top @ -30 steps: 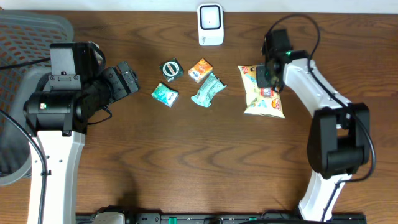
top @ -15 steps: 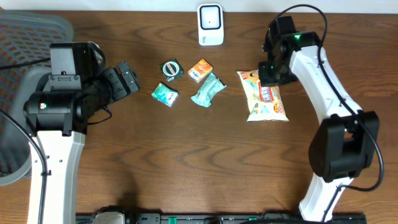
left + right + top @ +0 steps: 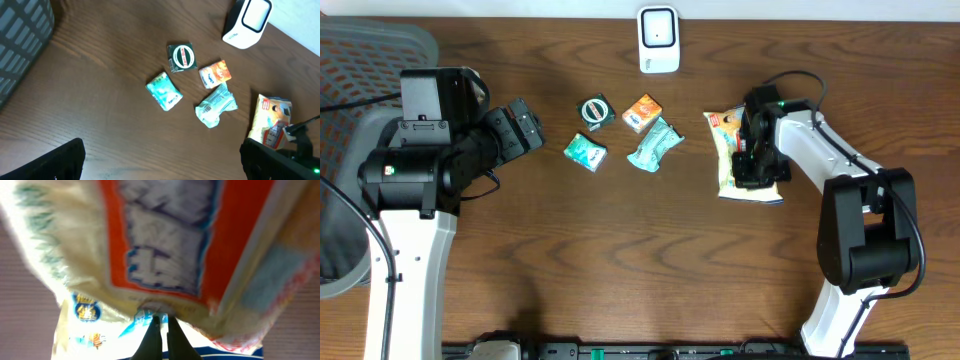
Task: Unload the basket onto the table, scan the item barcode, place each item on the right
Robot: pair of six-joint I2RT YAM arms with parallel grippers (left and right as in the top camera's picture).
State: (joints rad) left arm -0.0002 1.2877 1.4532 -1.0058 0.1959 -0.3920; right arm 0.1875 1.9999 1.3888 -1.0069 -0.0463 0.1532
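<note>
No wording legible in any view; printed marks only, listed by carrier. On the snack bag (image 3: 725,150), right of centre on the bench (image 3: 620,260): a red-orange panel (image 3: 165,240) bearing white characters, blurred past reading even in the right wrist close-up; lower in that view a small blue-and-yellow round emblem (image 3: 86,311), likewise unreadable. On the dark green packet (image 3: 594,110), far left of the central cluster: a white ring crossed by a red band, lettering too small to make out. On the orange packet (image 3: 642,112), just right of it: white print, illegible. On the flat teal packet (image 3: 585,151) and the crumpled teal packet (image 3: 654,144), near side of the cluster: pale print, illegible.
</note>
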